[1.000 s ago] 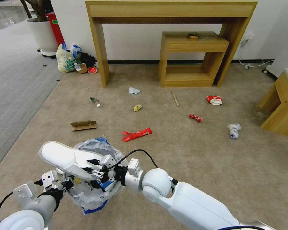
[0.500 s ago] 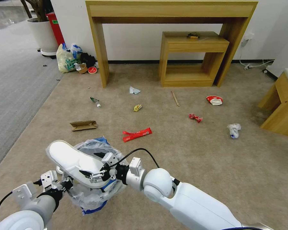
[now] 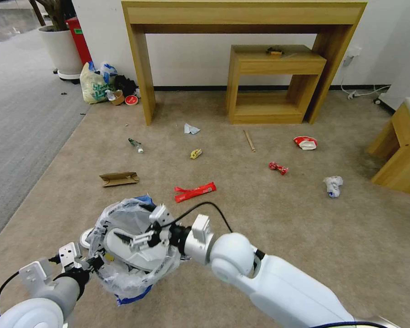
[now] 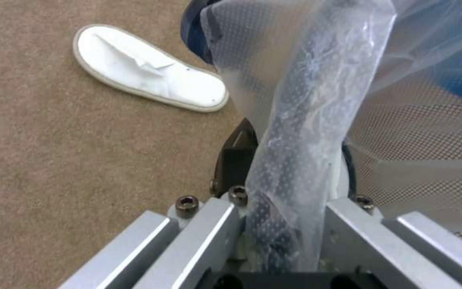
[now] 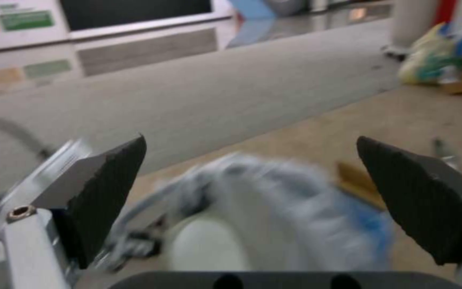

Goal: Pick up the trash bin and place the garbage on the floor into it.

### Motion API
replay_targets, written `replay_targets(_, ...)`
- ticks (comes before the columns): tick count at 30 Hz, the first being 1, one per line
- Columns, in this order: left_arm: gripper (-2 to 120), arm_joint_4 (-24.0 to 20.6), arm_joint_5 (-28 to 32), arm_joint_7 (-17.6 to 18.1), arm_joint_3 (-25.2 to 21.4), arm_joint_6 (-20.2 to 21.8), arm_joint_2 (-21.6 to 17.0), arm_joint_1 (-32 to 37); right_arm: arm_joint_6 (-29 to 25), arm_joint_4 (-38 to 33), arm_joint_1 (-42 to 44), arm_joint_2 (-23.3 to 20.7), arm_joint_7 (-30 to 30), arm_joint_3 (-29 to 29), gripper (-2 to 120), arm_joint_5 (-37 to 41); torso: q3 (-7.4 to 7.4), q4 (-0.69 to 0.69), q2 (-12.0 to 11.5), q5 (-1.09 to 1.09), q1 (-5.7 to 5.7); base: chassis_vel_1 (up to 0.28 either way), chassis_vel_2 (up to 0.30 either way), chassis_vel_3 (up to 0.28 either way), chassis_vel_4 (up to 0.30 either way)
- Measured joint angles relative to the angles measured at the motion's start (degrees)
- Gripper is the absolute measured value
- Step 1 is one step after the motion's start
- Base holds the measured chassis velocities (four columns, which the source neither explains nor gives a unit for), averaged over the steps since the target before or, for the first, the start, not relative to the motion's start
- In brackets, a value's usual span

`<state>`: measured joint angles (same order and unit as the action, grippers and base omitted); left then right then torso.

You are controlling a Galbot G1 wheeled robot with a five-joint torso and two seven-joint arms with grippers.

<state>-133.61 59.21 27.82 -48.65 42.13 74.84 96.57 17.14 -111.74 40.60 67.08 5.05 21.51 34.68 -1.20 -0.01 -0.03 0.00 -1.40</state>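
A: Where is the trash bin sitting?

B: It is hanging off the floor near the carpet's near left corner, tilted, with its clear bag bulging around the rim. The left gripper is clamped on the bin's rim; in the left wrist view the bag-wrapped rim is running straight down between its metal fingers.

A: And the right gripper?

B: It is reaching over the bin's mouth with its jaws spread wide. The right wrist view is showing both black pads far apart with nothing between them. A white slipper is lying inside the bag just below it.

A: Is the other slipper in too?

B: No. The second slipper is lying flat on the carpet just beside the bin, on the bin's left.

A: What is lying farther out?

B: A brown cardboard piece is lying toward the carpet's left edge, a long red wrapper near the middle, and a smaller red wrapper to its right. A crumpled blue-white cup is lying toward the right edge. A wooden stick, a red-and-white crumpled cup and a tissue are lying nearer the far edge, before the wooden console table.
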Motion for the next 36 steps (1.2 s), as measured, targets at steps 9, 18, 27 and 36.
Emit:
replay_targets(9, 0, 0.5, -0.6, -2.0, -2.0, 0.0, 0.1, 1.2, 1.2, 0.8, 7.8, -4.0, -3.3, -14.7, 100, -1.5, 0.0, -0.01, 0.0, 0.01, 0.0, 0.0, 0.0, 0.0, 0.0)
replay_targets(18, 0, 1.1, -0.9, -2.9, -2.8, 0.0, -0.4, 1.2, -0.6, 0.7, 17.5, -4.4, -3.7, -27.5, 100, -3.7, 0.0, -0.02, 0.0, 0.01, 0.0, 0.0, 0.0, 0.0, 0.0)
replay_targets(27, 0, 1.6, -1.3, -3.6, -3.1, 0.0, -1.0, 0.9, -2.7, -1.4, 25.6, -3.5, -2.0, -36.8, 100, -6.3, 0.0, -0.02, 0.0, 0.01, 0.0, 0.0, 0.0, 0.0, 0.0)
replay_targets(36, 0, 1.6, -1.2, -3.7, -3.1, 0.0, -1.6, 0.7, -3.2, -2.7, 28.7, -2.8, -1.3, -38.9, 100, -7.4, 0.0, 0.0, 0.0, 0.0, 0.0, 0.135, 0.121, -0.134, -0.134)
